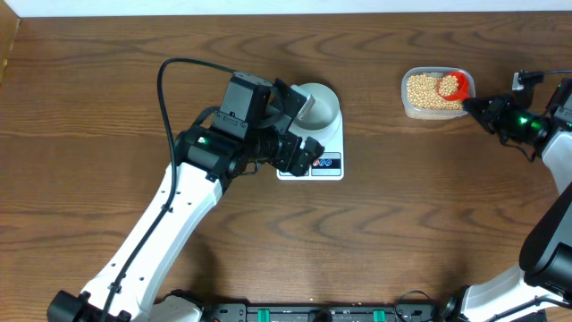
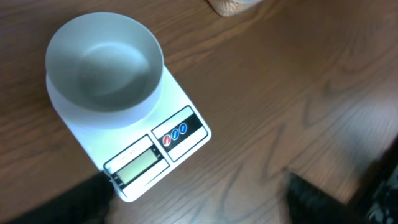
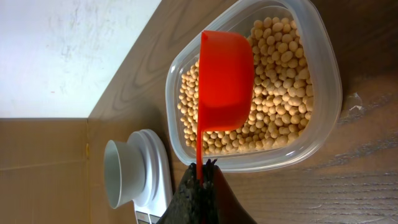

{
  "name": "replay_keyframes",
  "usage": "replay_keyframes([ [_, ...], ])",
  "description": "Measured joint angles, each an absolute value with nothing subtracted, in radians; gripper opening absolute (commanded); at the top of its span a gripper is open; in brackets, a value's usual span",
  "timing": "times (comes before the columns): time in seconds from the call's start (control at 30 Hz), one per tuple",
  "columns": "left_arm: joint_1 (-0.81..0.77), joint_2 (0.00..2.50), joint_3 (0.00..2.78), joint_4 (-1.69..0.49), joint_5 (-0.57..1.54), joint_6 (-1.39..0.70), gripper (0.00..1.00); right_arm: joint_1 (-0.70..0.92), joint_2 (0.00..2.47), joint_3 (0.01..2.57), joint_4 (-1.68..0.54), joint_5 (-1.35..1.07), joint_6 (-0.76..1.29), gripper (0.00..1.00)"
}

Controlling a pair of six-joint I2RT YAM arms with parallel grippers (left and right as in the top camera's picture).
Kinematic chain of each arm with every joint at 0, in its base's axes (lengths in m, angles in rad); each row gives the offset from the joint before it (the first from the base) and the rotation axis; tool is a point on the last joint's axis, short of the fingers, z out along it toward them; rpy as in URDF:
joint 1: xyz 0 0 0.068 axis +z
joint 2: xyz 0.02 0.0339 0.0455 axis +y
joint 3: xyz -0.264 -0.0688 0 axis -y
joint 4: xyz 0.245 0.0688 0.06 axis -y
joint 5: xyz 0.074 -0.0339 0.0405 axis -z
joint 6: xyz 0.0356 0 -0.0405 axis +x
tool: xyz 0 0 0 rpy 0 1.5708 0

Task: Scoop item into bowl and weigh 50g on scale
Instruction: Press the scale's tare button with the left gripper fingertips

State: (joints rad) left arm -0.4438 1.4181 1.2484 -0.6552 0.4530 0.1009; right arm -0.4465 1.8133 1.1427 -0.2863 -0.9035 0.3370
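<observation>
The empty pale bowl (image 2: 102, 62) sits on the white scale (image 2: 180, 93), near the table's middle (image 1: 320, 105). My left gripper (image 1: 299, 127) stands open at the scale's left side, its dark fingers (image 2: 87, 199) wide apart with nothing between them. At the far right, tan beans (image 3: 280, 93) fill a clear tub (image 3: 311, 149). My right gripper (image 3: 202, 177) is shut on the thin handle of a red scoop (image 3: 225, 81), whose cup lies over the beans in the tub (image 1: 451, 86). The scoop's inside is hidden from the wrist view.
Brown wooden table (image 1: 402, 224) all around. The tub (image 1: 411, 109) stands about a hand's width right of the scale (image 1: 323, 165). Cardboard and a white wall (image 3: 62, 50) lie beyond the table's far edge.
</observation>
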Motion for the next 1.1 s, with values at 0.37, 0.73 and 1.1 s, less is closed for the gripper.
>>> replay_keyframes([
  [0.37, -0.476, 1.482, 1.248, -0.626, 0.41, 0.018, 0.07, -0.447, 1.813, 1.143, -0.284, -0.904, 0.337, 0.01],
  [0.73, -0.618, 1.782, 1.248, -0.499, 0.228, 0.003, 0.07, -0.447, 1.813, 1.143, -0.279, -0.904, 0.332, 0.01],
  [1.1, -0.616, 1.894, 1.248, -0.464, 0.152, 0.003, 0.07, -0.447, 1.813, 1.143, -0.279, -0.904, 0.332, 0.01],
])
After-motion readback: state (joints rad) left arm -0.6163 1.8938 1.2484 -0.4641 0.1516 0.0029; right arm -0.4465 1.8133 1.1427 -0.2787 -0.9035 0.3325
